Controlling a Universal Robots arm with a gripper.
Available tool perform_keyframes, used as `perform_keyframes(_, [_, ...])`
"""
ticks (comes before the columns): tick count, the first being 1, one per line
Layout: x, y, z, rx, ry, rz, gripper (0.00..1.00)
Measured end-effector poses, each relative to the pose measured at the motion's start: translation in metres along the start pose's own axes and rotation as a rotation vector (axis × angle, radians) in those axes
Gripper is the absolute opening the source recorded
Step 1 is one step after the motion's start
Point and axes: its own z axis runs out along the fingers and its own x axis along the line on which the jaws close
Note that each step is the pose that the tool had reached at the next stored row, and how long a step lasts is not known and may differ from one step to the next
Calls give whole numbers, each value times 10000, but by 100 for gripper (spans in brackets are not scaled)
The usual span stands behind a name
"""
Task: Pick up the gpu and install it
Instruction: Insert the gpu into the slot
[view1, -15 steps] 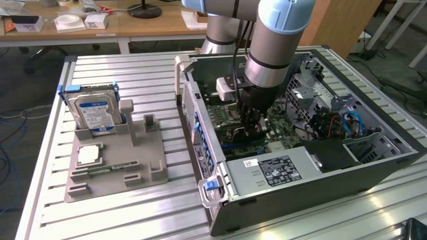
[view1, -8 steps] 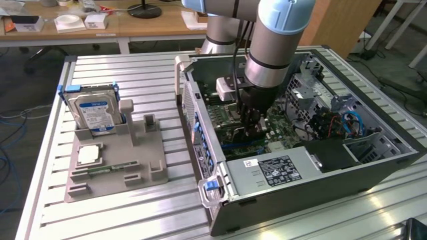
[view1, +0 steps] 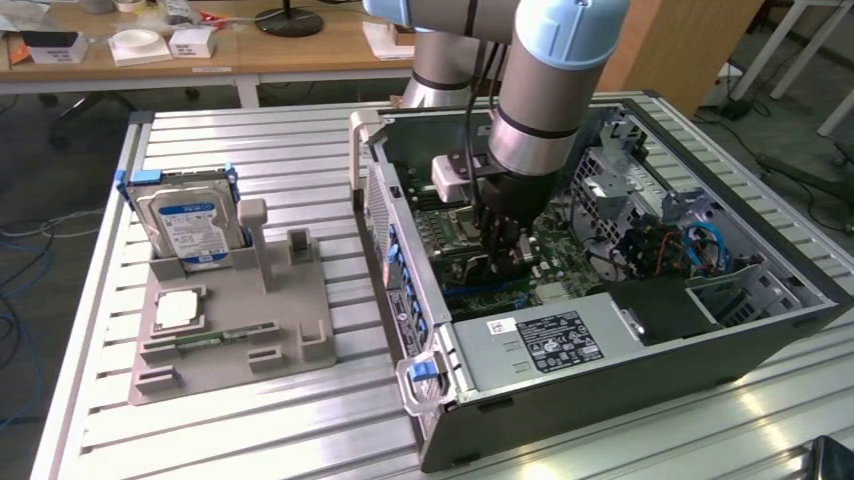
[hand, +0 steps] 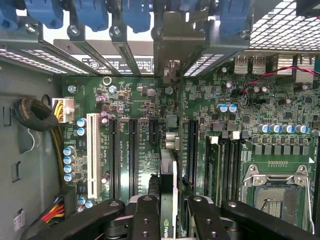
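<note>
Holding the thin green circuit-board gpu (hand: 168, 175) edge-on inside the open dark-grey computer case (view1: 627, 390).
I see the black two-fingered gripper (hand: 168, 220) clamped on the card, fingers (hand: 145, 215) pressed against either face. The card stands between them over the green motherboard's (hand: 125, 100) long black slots (hand: 134, 150). I cannot tell whether it is seated.

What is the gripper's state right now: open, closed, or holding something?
Gripper: closed, holding the gpu edge-on over the motherboard.
</note>
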Motion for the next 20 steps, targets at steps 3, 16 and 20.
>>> perform_keyframes(3, [0,5,7,-1,0,0,26])
perform_keyframes(16, [-1,5,9,-64,-3,1,26])
perform_keyframes(20, [-1,5,9,-105,-2,2,26])
